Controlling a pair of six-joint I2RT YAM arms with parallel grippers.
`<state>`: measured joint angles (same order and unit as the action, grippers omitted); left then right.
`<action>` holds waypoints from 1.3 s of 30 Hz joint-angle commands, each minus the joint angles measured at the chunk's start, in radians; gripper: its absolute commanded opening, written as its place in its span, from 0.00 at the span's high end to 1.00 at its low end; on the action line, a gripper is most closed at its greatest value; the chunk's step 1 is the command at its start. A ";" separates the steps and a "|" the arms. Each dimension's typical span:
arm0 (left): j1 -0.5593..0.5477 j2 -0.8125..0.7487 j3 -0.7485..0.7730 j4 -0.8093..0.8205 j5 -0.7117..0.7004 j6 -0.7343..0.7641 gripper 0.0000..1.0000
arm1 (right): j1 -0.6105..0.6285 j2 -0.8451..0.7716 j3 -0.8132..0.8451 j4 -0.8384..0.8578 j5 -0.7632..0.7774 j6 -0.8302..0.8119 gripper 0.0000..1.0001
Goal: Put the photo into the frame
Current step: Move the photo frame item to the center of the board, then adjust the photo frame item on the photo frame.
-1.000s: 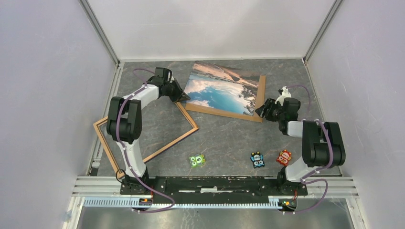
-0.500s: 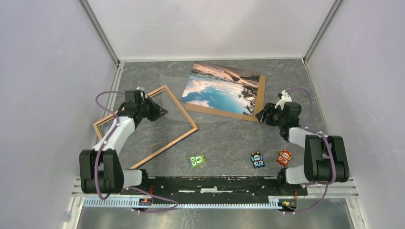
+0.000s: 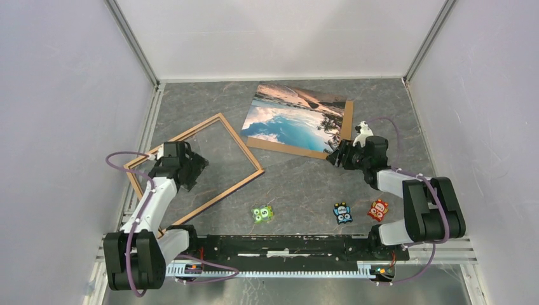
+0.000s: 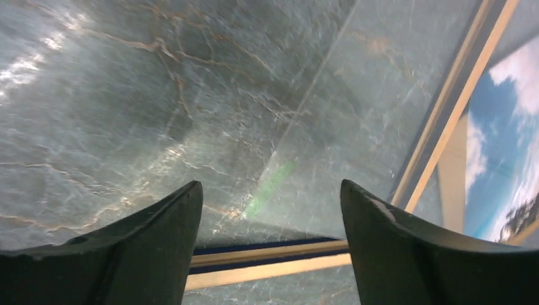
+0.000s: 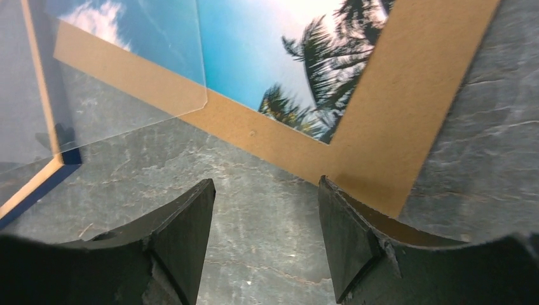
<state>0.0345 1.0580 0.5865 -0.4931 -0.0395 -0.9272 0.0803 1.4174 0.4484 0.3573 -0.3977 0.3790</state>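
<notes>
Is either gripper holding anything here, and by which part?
Nothing is held. Left gripper is open over the frame; right gripper is open at the backing board corner.

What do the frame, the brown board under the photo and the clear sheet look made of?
Frame: looks like light wood, matte, with thin rails. A dark blue edge shows in the wrist views, likely paint.
Board: plain brown cardboard or fibreboard, matte.
Clear sheet: transparent with glossy glare. The rounded corner suggests plastic rather than glass, but that isn't certain.
</notes>
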 commanded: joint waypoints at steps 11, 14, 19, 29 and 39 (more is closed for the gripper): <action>-0.181 -0.083 0.277 0.208 0.258 0.253 0.00 | 0.056 0.182 -0.034 0.468 -0.193 0.401 0.29; -0.366 0.014 0.448 0.182 0.176 0.350 0.00 | 0.084 0.214 -0.048 0.533 -0.169 0.492 0.28; -0.504 0.187 0.649 0.216 0.229 0.380 0.00 | 0.163 0.208 -0.170 0.734 0.022 0.749 0.27; -0.562 0.238 0.745 0.139 0.265 0.534 0.00 | 0.385 0.329 -0.181 0.903 0.314 0.987 0.27; -0.567 0.137 0.638 0.220 0.256 0.515 0.00 | 0.545 0.476 -0.049 0.929 0.515 1.104 0.29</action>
<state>-0.5262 1.2449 1.2461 -0.3470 0.2142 -0.4435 0.5747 1.8519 0.3347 1.2270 -0.0231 1.4067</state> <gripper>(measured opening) 0.996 0.712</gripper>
